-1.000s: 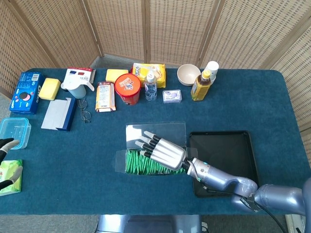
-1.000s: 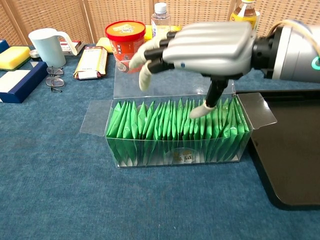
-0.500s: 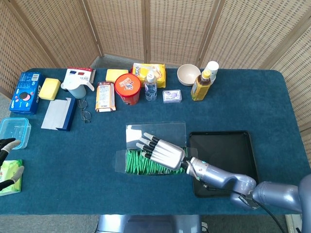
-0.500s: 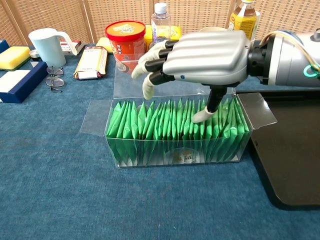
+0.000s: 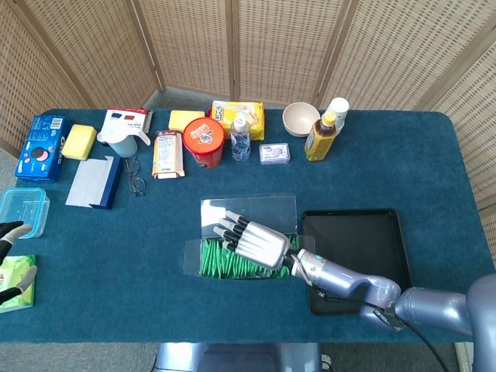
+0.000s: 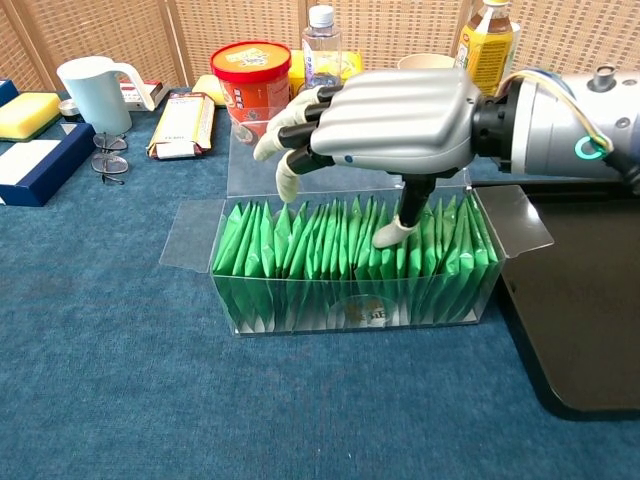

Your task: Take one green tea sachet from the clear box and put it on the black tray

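Right hand over the open clear box of sachets.

The right hand point(image 6: 395, 120) hovers palm down with fingers spread, holding nothing; its thumb tip touches the tops of the green tea sachets point(image 6: 320, 255) standing in the clear box point(image 6: 352, 312). The black tray point(image 5: 364, 242) lies at 3 o'clock, just beside the box. The left hand point(image 5: 11, 232) rests at 9 o'clock, well apart; whether it holds anything I cannot tell.

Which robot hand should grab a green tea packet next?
The right hand. It hovers right over the clear box, thumb tip touching the green tea sachets. The left hand sits far off at the table's edge.
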You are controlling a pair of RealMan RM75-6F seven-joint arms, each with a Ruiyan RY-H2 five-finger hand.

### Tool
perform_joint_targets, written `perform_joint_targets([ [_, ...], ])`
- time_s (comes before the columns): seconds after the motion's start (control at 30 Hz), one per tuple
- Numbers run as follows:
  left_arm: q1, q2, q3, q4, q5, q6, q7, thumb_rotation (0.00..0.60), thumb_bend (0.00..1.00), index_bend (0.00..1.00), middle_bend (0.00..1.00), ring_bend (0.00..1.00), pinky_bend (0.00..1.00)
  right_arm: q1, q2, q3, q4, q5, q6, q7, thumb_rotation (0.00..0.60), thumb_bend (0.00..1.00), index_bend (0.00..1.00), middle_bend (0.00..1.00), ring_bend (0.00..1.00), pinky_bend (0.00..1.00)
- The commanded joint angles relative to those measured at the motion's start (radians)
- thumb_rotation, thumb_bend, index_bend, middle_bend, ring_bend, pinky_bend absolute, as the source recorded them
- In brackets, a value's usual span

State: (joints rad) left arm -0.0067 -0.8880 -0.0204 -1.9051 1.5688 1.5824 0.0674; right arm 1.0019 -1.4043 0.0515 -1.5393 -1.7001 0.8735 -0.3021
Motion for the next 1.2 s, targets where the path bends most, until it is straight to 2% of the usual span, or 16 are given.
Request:
perform_joint_targets([
  [0.03, 0.0, 0.0, 0.0, 0.0, 0.001, 0.0, -0.001, 0.6, 0.3, 0.19, 0.18, 0.15, 0.25, 0.001, -0.004, 0.006, 0.001, 0.01, -0.007, -0.017, 0.6, 0.1, 0.26, 0.11, 0.0, 0.07],
  [0.43, -0.002, 0.001, -0.001, 0.0, 0.004, 0.0, -0.001, 0.6, 0.3, 0.19, 0.18, 0.15, 0.25, 0.001, -0.008, 0.014, -0.005, 0.034, -0.021, -0.024, 0.6, 0.18, 0.28, 0.11, 0.0, 0.07],
  [0.6, -0.001, 0.0, -0.001, 0.0, 0.005, 0.003, -0.003, 0.6, 0.3, 0.19, 0.18, 0.15, 0.25, -0.003, -0.021, 0.015, 0.01, 0.032, -0.007, -0.026, 0.6, 0.27, 0.28, 0.11, 0.0, 0.07],
  [0.9, -0.004, -0.003, -0.002, 0.002, 0.005, -0.001, -0.003, 0.6, 0.3, 0.19, 0.18, 0.15, 0.25, -0.011, -0.021, 0.012, 0.019, 0.028, 0.011, -0.01, 0.6, 0.38, 0.27, 0.11, 0.0, 0.07],
  [1.03, -0.006, -0.004, -0.003, 0.001, 0.007, -0.003, -0.001, 0.6, 0.3, 0.19, 0.18, 0.15, 0.25, -0.015, -0.019, 0.009, 0.019, 0.027, 0.016, 0.0, 0.6, 0.4, 0.28, 0.11, 0.0, 0.07],
  [1.2, -0.008, -0.005, -0.003, 0.001, 0.006, -0.005, 0.001, 0.6, 0.3, 0.19, 0.18, 0.15, 0.25, -0.02, -0.017, 0.005, 0.019, 0.021, 0.026, 0.01, 0.6, 0.43, 0.34, 0.13, 0.0, 0.07],
])
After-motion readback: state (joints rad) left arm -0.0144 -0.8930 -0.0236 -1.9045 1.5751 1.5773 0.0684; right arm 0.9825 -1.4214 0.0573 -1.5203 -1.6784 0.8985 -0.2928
